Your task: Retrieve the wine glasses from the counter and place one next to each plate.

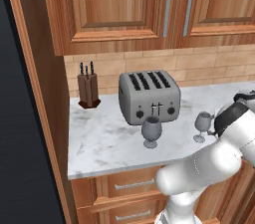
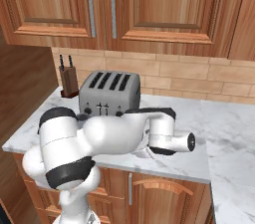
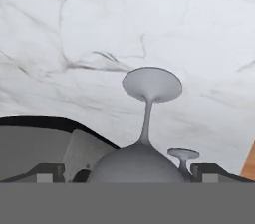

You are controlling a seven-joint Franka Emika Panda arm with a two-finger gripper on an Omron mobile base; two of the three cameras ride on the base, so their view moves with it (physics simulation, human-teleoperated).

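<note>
Starting nearest: got the end effector (image 3: 129,172) spread wide, one finger tip on either side of the rounded bowl of the right wine glass (image 1: 202,126). Nothing pinched yet, just lined up sideways at bowl height. Makes sense, since coming in from the side keeps the thin stem and round foot out of trouble. Reads upside down in the hand view, so probably a rolled wrist rather than a tipped glass. Upright on its foot in the left base view, near the front right of the countertop (image 1: 104,143).

Looks like the approach step of the first pickup, so early days for the whole job. Needs a gentle squeeze on the bowl next, then a straight lift. Too much shove sideways and over it goes, I'd guess.

A bit further left, same story for the left wine glass (image 1: 151,131): upright, well apart from the first, waiting its turn just in front of the toaster (image 1: 148,96). Handy gap there, so no bumping one while grabbing the other.

Further back at the left, parked by the wall: the knife block (image 1: 88,88), out of the way. Above all that, the wooden cabinets (image 1: 114,4).
</note>
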